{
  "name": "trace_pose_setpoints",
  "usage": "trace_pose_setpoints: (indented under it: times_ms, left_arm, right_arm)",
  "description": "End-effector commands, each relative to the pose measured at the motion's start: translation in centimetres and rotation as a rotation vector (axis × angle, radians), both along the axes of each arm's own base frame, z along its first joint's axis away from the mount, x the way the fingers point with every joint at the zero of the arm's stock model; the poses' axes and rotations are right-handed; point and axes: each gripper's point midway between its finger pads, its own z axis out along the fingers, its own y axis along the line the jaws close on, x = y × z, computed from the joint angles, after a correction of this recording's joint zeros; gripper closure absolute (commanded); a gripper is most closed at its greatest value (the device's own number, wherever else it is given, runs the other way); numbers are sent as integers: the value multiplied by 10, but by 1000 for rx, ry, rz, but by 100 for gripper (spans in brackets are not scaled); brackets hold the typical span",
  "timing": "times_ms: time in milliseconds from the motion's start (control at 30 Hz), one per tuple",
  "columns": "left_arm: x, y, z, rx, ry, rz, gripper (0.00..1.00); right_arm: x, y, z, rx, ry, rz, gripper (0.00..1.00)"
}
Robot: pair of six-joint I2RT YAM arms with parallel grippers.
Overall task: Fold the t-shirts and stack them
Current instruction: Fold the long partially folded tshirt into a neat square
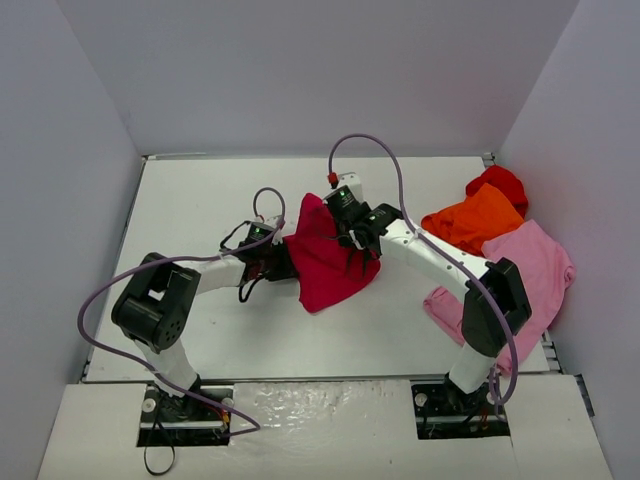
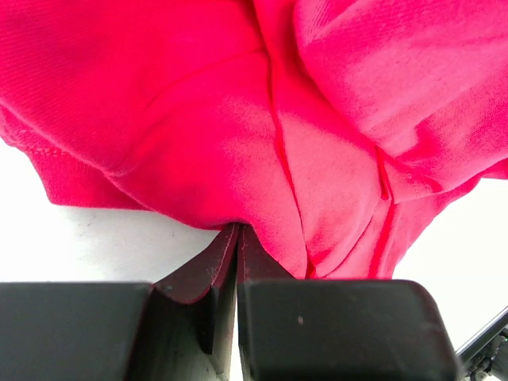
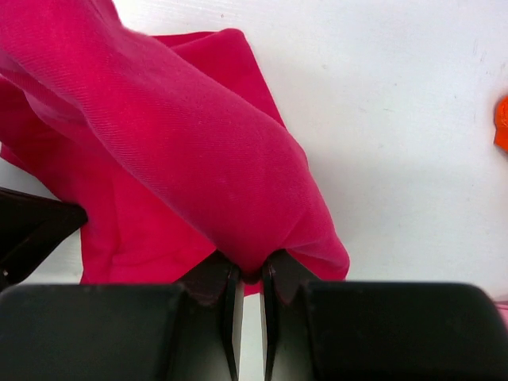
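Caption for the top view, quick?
Left hand and right hand pinch the crimson shirt; orange shirt, pink shirt, red shirt lie at right.

Standing here and looking carefully, I find no text, label, brand, number or sign that can be read on anything.
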Motion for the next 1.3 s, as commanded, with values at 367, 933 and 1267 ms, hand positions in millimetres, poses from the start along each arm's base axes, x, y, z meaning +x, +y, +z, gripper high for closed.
trace_pose_setpoints:
  times_ms: [367,933,1267]
  left_arm:
    - [0,5,13,-1,-30,-14,100]
    - [-2,7,11,5,-23,-20,100]
    - [-2,10,14,2,-29,-14,100]
  right_arm:
    - [29,-86,34,32,-184,-339,100]
    - [32,-138,20,124,-204,-547,99]
    - [27,-75,21,140,-127,-259,100]
